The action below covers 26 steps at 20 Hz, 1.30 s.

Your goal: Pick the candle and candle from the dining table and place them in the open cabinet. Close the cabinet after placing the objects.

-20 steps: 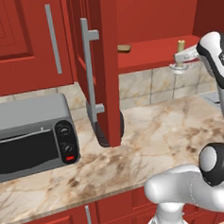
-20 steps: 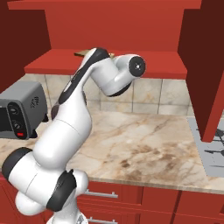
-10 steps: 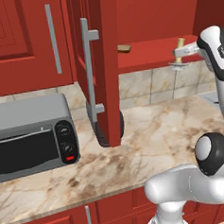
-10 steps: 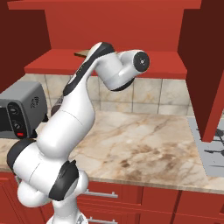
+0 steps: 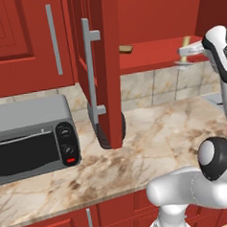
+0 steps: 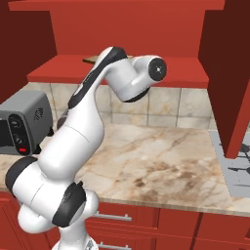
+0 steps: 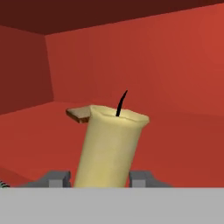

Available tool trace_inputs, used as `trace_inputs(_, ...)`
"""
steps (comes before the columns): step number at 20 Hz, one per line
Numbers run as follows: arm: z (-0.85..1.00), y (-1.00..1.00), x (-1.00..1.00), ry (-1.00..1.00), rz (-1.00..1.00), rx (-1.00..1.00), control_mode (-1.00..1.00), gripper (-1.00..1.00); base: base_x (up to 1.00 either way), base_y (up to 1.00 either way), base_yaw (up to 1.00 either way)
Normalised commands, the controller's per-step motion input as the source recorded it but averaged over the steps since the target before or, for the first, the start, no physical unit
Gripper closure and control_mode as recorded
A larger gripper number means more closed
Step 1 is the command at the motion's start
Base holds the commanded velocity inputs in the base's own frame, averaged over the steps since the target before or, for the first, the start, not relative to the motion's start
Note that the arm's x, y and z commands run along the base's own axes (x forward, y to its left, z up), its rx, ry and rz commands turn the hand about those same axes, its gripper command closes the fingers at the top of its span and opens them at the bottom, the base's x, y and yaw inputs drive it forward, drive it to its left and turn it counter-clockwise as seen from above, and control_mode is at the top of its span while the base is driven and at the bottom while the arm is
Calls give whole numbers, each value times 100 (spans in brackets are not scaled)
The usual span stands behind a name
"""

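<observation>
A pale olive-gold candle point(image 7: 111, 144) with a black wick leans to the right between my gripper's point(image 7: 99, 178) two grey fingertips, inside the red cabinet point(image 7: 166, 65). A thin gap shows between the left fingertip point(image 7: 57, 178) and the candle, so the jaws stand slightly open around it. From the left base view the gripper point(image 5: 187, 50) reaches over the cabinet's shelf point(image 5: 150, 55) at the right, with the candle's point(image 5: 186, 39) gold top above it. In the right base view the arm hides the hand. The dining table is out of view.
A flat brown slab point(image 5: 125, 49) lies on the shelf left of the hand. The cabinet's left door point(image 5: 107, 63) with its grey bar handle point(image 5: 89, 69) stands open, as does the right door point(image 6: 229, 73). A grey toaster oven point(image 5: 30, 135) sits on the marbled counter point(image 5: 159, 126).
The hand has shifted slightly right along the shelf with the candle. The arm's elbow has swung higher and to the right. The slab and doors have not moved.
</observation>
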Motion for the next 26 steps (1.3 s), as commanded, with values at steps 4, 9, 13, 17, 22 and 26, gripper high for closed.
trace_inputs(4,14,0,-13,-12,-6,0,-100,100,0,0,0)
trace_inputs(9,15,0,-10,-17,-3,0,-100,100,0,0,0)
trace_inputs(13,12,0,4,-6,-2,0,-100,100,0,0,0)
trace_inputs(17,2,3,19,0,-1,0,-100,100,0,0,0)
trace_inputs(22,0,1,32,0,0,0,-100,100,0,0,0)
trace_inputs(26,1,0,36,-3,0,0,-100,100,0,0,0)
